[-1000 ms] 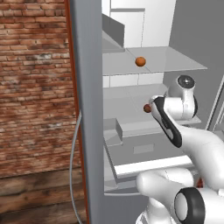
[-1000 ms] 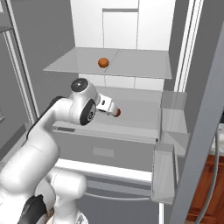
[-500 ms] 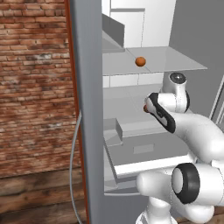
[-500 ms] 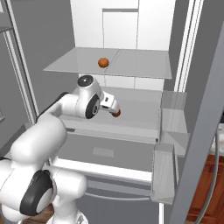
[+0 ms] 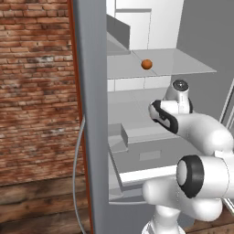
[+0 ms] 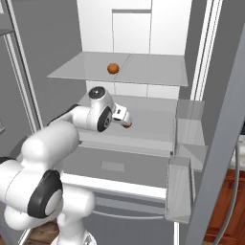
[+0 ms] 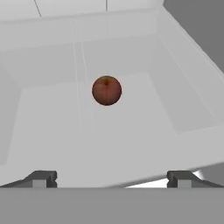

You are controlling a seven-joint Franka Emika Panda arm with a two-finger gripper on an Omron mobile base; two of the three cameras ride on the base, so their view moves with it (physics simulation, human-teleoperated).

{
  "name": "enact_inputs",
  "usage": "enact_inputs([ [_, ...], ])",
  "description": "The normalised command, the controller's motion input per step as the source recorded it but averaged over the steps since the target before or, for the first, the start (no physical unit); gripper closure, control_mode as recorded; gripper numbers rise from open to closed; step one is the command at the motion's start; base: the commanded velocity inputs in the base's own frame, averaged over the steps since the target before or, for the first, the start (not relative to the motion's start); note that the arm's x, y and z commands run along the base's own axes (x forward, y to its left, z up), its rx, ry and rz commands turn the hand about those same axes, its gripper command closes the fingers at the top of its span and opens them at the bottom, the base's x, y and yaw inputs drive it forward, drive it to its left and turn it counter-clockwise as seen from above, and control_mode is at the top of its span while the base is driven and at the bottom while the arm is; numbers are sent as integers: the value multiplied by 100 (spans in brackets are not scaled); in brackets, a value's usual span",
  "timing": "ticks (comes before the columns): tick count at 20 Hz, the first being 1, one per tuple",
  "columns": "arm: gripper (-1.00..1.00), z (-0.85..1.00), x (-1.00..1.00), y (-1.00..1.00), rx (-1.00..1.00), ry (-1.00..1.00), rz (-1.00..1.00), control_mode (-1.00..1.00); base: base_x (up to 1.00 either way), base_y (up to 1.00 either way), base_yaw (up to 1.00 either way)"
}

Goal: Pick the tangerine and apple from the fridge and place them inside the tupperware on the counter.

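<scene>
Inside the fridge: one apple on the middle shelf, mostly arm-hidden in base views; one tangerine on the upper shelf. Gripper spread wide, holding nothing.

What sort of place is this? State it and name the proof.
A rendered kitchen, likely: the view looks into an open fridge with flat grey shelves holding a tangerine above and an apple below; a brick wall stands beside it.

Bright orange tangerine on pale grey upper shelf. Dark red-brown apple, faintly mottled, against pale grey fridge interior. Red-brown brick wall with pale mortar lines, upper left; brown wooden planks below.
</scene>
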Motion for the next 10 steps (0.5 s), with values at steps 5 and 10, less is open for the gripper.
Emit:
enact_inputs([
  [5, -100, -16, 38, 0, 0, 0, 0, -100, 0, 0, 0],
  [10, -100, -14, 31, -2, 0, 0, 0, -100, 0, 0, 0],
])
